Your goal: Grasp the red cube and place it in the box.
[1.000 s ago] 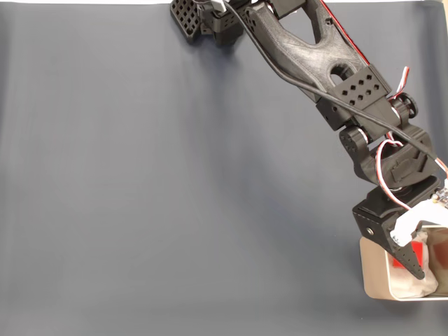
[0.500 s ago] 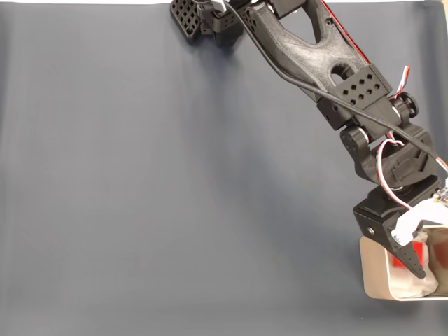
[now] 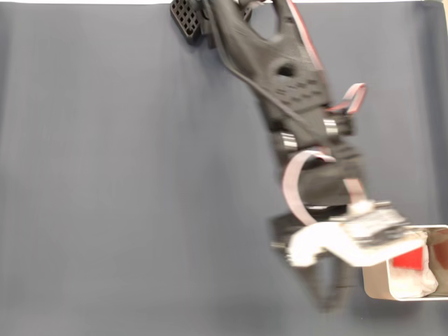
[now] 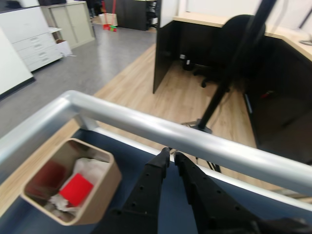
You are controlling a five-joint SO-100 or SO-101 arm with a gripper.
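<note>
The red cube point(image 3: 408, 260) lies inside the box point(image 3: 372, 281) at the mat's bottom right, resting on crumpled white lining. In the wrist view the red cube point(image 4: 76, 189) sits in the beige box point(image 4: 106, 185) at lower left, free of the fingers. My gripper point(image 3: 330, 297) is motion-blurred just left of the box, off its rim. In the wrist view my gripper point(image 4: 169, 154) points upward with its dark fingers nearly touching and nothing between them.
A dark grey mat point(image 3: 140, 175) covers the table, with wide open room to the left. The arm's base point(image 3: 187, 17) is at the top edge. A silver rail point(image 4: 146, 124) marks the table edge in the wrist view; an office floor and chair lie beyond.
The arm has swung left, away from over the box, and is blurred by motion. The red cube stays in the box, now uncovered by the fingers.
</note>
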